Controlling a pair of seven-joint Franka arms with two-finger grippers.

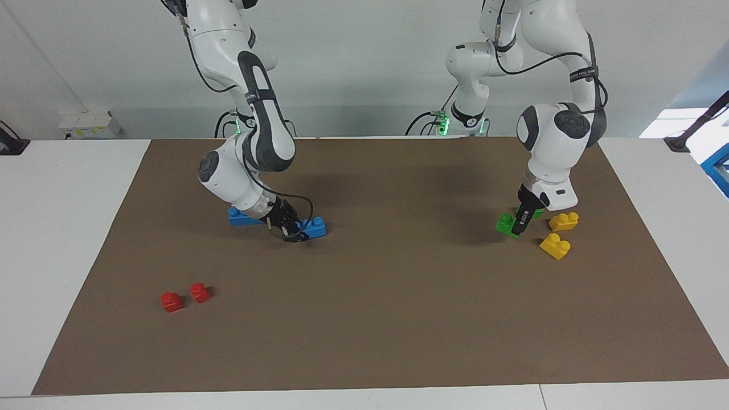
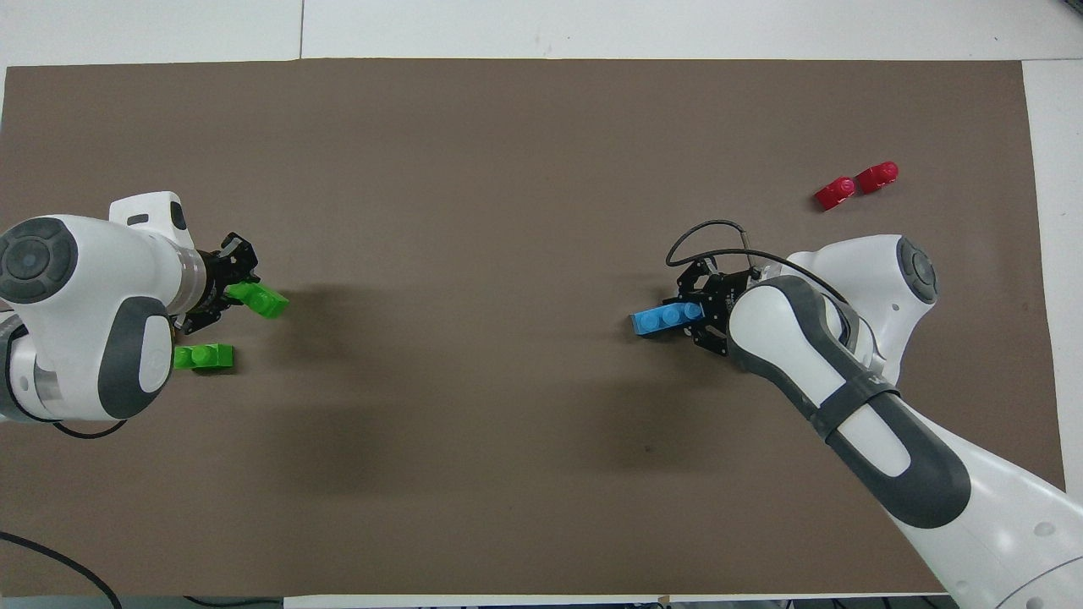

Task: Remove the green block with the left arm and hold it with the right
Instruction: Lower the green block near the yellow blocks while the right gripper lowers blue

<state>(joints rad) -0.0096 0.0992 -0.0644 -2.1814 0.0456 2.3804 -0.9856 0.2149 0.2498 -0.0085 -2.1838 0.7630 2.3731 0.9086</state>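
Note:
My left gripper (image 1: 516,227) is shut on a green block (image 1: 504,223), low over the mat at the left arm's end of the table. From above, that green block (image 2: 264,299) sticks out of the left gripper (image 2: 244,293). A second green block (image 1: 536,213) lies on the mat just beside it, also seen in the overhead view (image 2: 203,357). My right gripper (image 1: 295,232) is shut on a blue three-stud brick (image 1: 315,227), low over the mat toward the right arm's end. In the overhead view the blue brick (image 2: 667,319) juts from the right gripper (image 2: 699,313).
Two yellow bricks (image 1: 564,221) (image 1: 555,246) lie close to the left gripper; the arm hides them from above. Another blue brick (image 1: 239,217) lies partly hidden by the right arm. Two red blocks (image 1: 171,301) (image 1: 199,292) lie on the brown mat (image 1: 364,319), farther from the robots.

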